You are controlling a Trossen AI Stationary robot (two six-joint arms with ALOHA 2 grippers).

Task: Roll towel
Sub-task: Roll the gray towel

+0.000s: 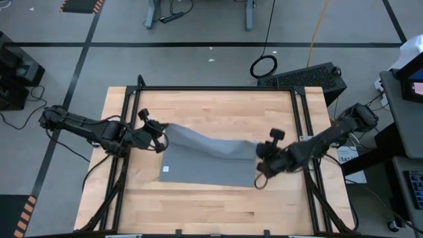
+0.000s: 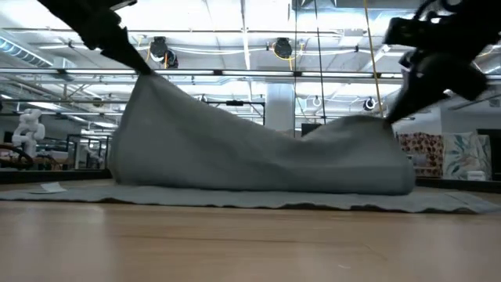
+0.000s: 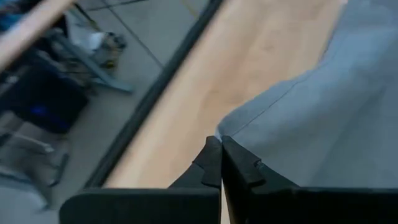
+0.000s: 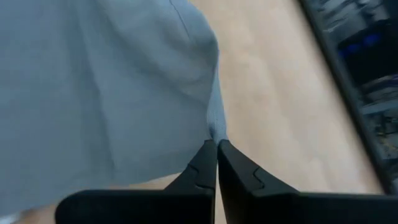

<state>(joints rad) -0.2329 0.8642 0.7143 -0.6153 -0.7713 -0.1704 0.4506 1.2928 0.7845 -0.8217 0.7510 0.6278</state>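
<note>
The grey towel (image 1: 208, 158) lies on the wooden table, its far edge raised and its near part (image 2: 250, 197) flat on the wood; a small white tag (image 1: 166, 170) shows near its left near corner. My left gripper (image 1: 160, 135) is shut on the towel's far left corner. My right gripper (image 1: 259, 153) is shut on the far right corner. Between them the raised edge sags in the low view (image 2: 258, 133). My left gripper pinches the towel's far left corner (image 3: 219, 132) between its two fingertips, coming from the table's left. The corner is lifted clear of the table and the cloth slopes down from it. My right gripper pinches the towel's far right corner (image 4: 216, 134) between its two fingertips, coming from the table's right. The corner is lifted, and the cloth hangs from it down to the table.
A black metal frame (image 1: 218, 89) runs along the table's far edge and both sides. Bare wood (image 1: 211, 211) lies in front of the towel and behind it (image 1: 218, 109).
</note>
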